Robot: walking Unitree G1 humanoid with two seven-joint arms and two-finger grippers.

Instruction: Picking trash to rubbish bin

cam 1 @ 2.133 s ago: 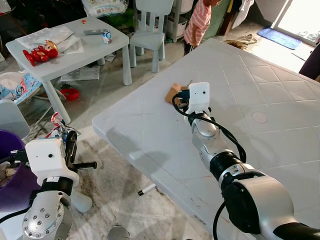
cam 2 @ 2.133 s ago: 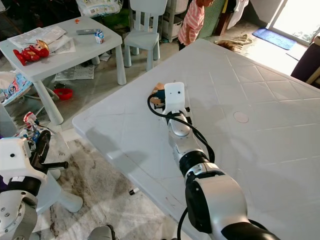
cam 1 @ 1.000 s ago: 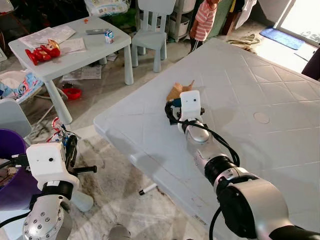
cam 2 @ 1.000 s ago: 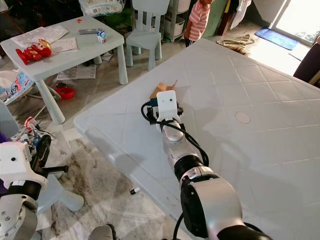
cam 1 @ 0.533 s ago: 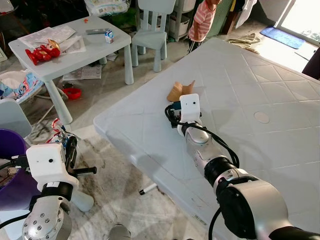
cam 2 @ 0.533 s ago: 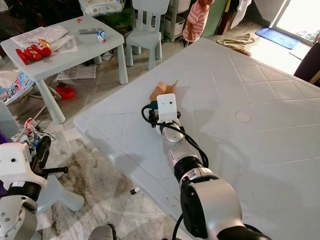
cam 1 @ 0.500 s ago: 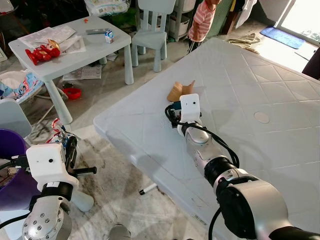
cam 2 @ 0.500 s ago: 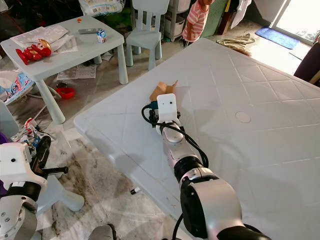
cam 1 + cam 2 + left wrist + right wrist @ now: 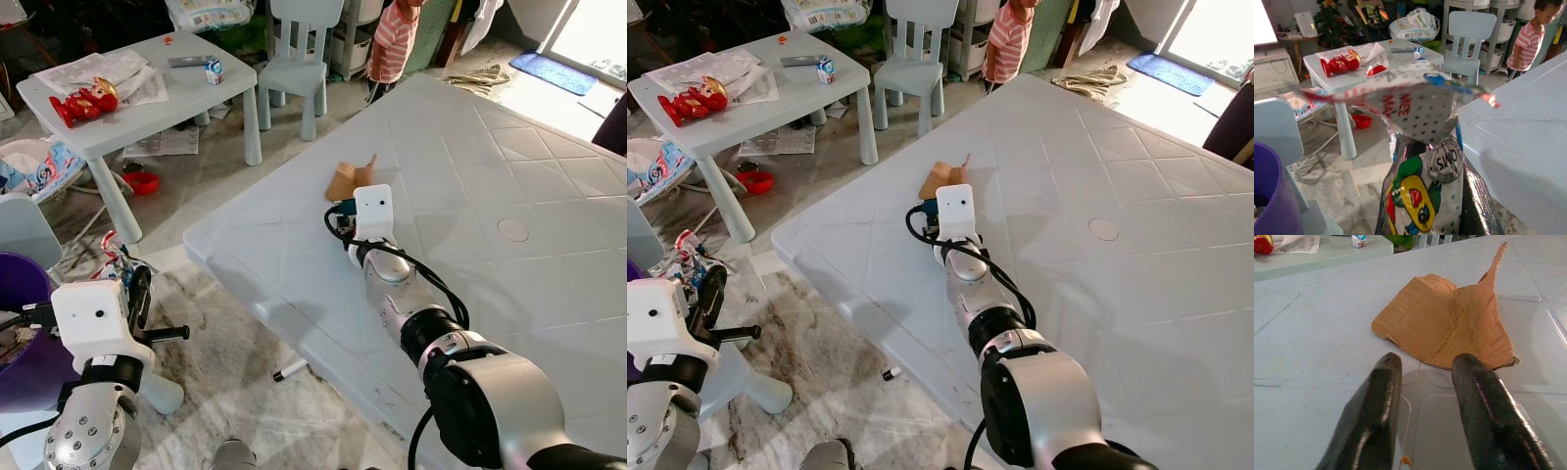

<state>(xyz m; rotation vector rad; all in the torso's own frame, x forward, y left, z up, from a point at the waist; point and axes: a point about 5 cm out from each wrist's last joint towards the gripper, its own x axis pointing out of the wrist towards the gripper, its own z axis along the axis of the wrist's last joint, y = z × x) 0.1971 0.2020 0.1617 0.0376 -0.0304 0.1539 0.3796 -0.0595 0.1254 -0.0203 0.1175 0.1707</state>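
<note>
Pulled back a touch, the right gripper point(image 9: 1422, 377) now hovers just short of the cardboard scrap point(image 9: 1449, 323) on the white table point(image 9: 509, 147), fingers apart. Left gripper point(image 9: 1432, 196) clamps a snack wrapper point(image 9: 1410, 103) beside the purple bin point(image 9: 20, 294); nothing binned yet.

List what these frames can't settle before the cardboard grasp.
- Cardboard scrap: underside hidden against the table; its near part sits behind the right end effector housing in the eye views.
- Purple bin: cut off by the left wrist frame edge, contents only partly seen.
- Left end effector: fingers covered by the snack wrapper.
</note>
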